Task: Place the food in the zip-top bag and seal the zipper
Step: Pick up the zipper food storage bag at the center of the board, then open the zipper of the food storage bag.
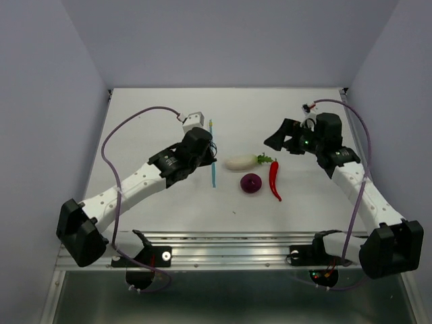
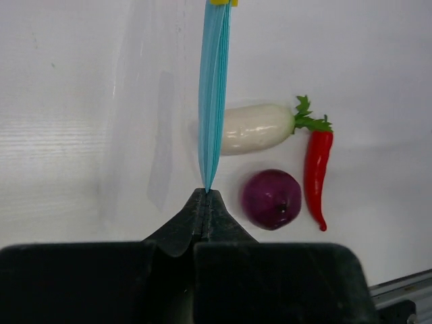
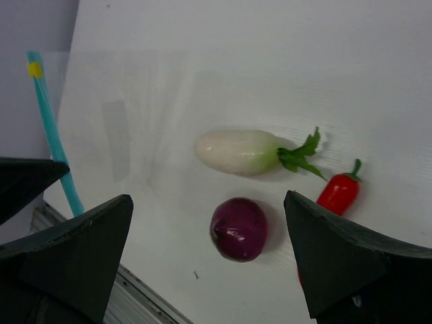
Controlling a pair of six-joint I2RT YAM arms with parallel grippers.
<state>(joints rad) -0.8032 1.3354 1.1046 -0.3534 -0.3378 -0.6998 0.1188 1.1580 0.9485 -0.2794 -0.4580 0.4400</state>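
Left wrist view: the zipper (image 2: 214, 94) runs off the top edge, its yellow tab (image 2: 221, 2) cut short there; the zip-top bag's (image 2: 158, 115) clear film is faint, outline largely indistinct. Right wrist view: a finger (image 3: 344, 263) of the right hand (image 3: 208, 200) hides the chili pepper's (image 3: 339, 192) lower length.

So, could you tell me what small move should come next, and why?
Probably lower the right gripper onto the radish. The left gripper is shut on the zipper, which holds the bag. The right one hangs open over the radish and onion, and the radish lies nearest the zipper.
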